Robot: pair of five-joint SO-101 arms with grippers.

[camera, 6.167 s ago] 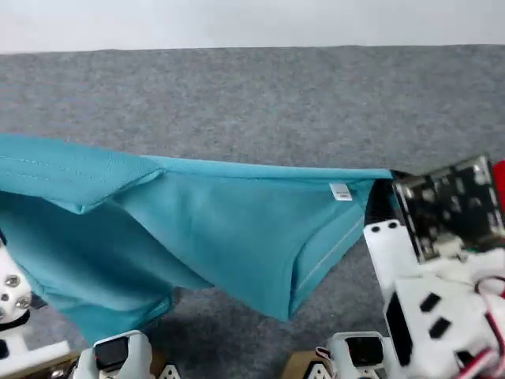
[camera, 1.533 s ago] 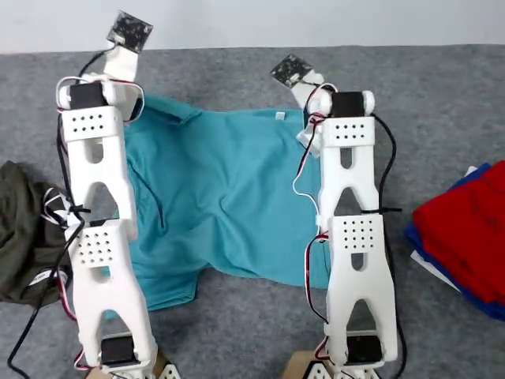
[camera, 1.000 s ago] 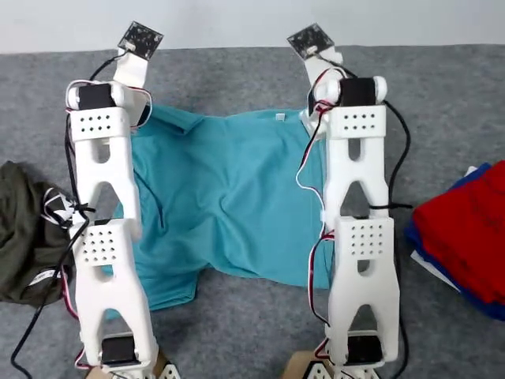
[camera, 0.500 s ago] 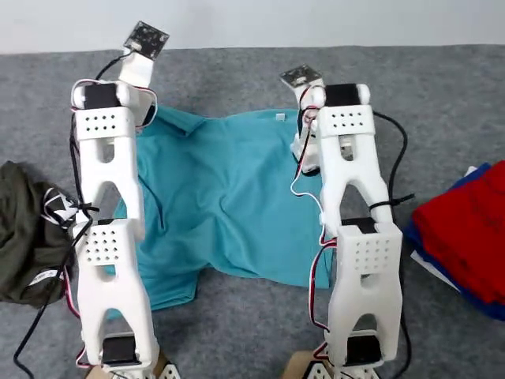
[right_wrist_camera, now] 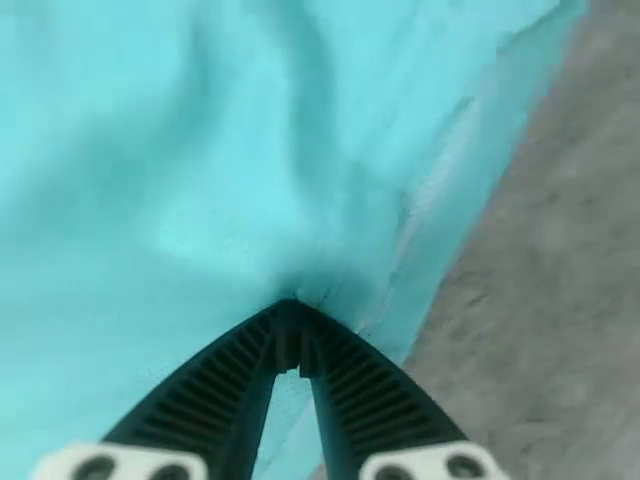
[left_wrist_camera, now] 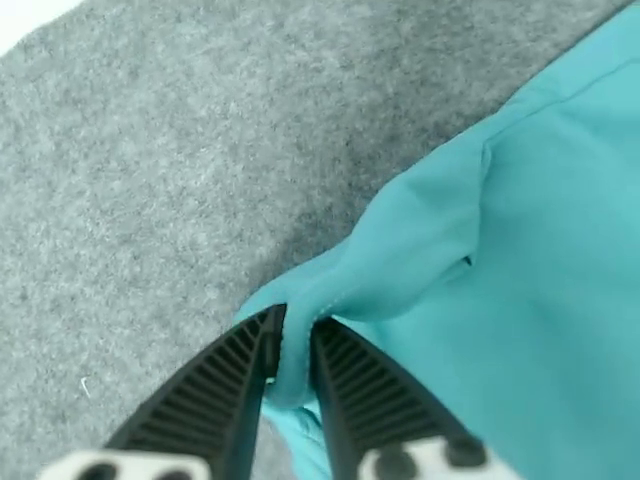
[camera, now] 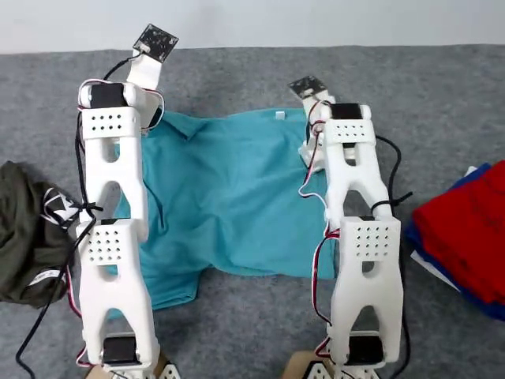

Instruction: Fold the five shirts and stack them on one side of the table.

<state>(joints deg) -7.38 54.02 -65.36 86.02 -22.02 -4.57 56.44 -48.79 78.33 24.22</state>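
Six seconds ago the teal shirt was held up in the air close to the high camera. It has since been laid out flat at the middle of the desk, collar toward 9 o'clock and hem toward 3 o'clock. Within the last second the right arm has been drawn back from 12 o'clock toward 6 o'clock, while the left arm has hardly been shifted. The spreading step is therefore judged to be nearly done, with the first fold to be made next.

From the high view the whole layout is given. A crumpled dark shirt is seen at 9 o'clock, and a red shirt is stacked on a blue shirt at 4 o'clock, so two shirts are judged already folded. The grips themselves are hidden there beneath the wrists.

They are supplied by the wrist views. The left gripper is seen closed almost fully on a bunched edge of the shirt at its 11 o'clock corner. The right gripper is closed tip to tip on a puckered pinch of the cloth near the shirt's 1 o'clock edge.
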